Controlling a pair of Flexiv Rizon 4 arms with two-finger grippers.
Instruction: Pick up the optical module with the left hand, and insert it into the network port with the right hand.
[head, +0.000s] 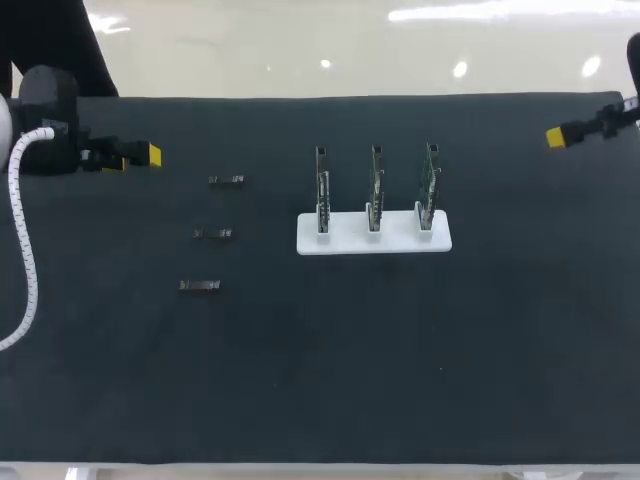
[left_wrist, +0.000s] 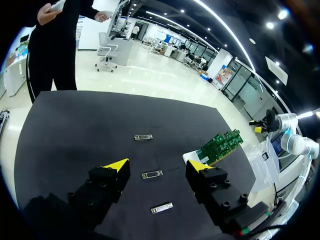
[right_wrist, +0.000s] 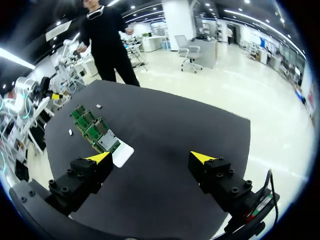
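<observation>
Black table (head: 320, 380), nothing started yet. A white stand (head: 373, 240) sits mid-table with three green boards (head: 375, 185) upright in its slots. The port on them is too small to make out.

Left gripper (left_wrist: 157, 164) hangs at the table's far left, jaws wide, holding nothing. Right gripper (right_wrist: 151, 157) is at the far right corner, also wide and empty, well apart from the stand.

Three modules (head: 213, 233) lie flat in a loose column left of the stand, between it and the left gripper. In the left wrist view the middle one (left_wrist: 151, 174) lies just ahead of the open fingers, with the others close on either side.

Risks, as judged:
- The modules are thin and flat on the mat. Fingers coming down too high would likely close on air; too low, they would dig into the cover or flick the piece away.
- The neighbours are near, so a wide jaw could knock one or grab two.
- The handover from left to right is a weak spot. A skewed grip would leave the plug end pointing off.
- The boards only stand in slots. An off-axis push could tilt a board or slide the whole stand, jamming the module at the port mouth.
- Module orientation can't be told from here. Flipped, it won't seat.
</observation>
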